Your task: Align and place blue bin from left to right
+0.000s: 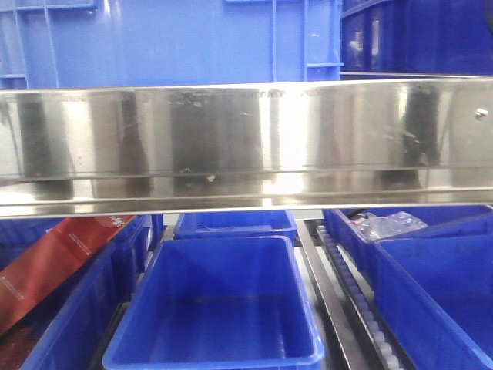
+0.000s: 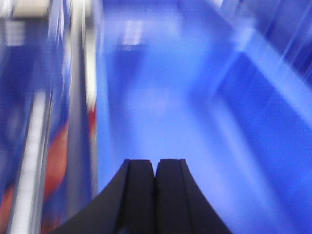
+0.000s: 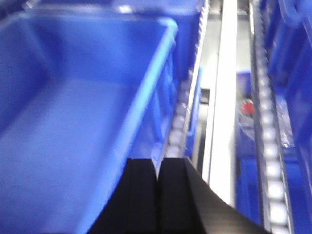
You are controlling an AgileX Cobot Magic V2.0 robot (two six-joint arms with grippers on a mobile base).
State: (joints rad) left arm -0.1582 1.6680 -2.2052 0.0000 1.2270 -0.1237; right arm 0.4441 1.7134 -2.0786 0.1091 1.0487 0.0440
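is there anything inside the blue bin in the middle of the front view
No, the middle blue bin shows only its bare blue floor and walls, with nothing lying in it.

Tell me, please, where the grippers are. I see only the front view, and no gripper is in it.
Observer: The right gripper hangs over the right rim of the bin, jaws shut.
Operator: And the left one?
Observer: The left gripper is shut too; its view is blurred, mostly blue.
Operator: What lies right of that rim?
Observer: A roller rail runs along it.
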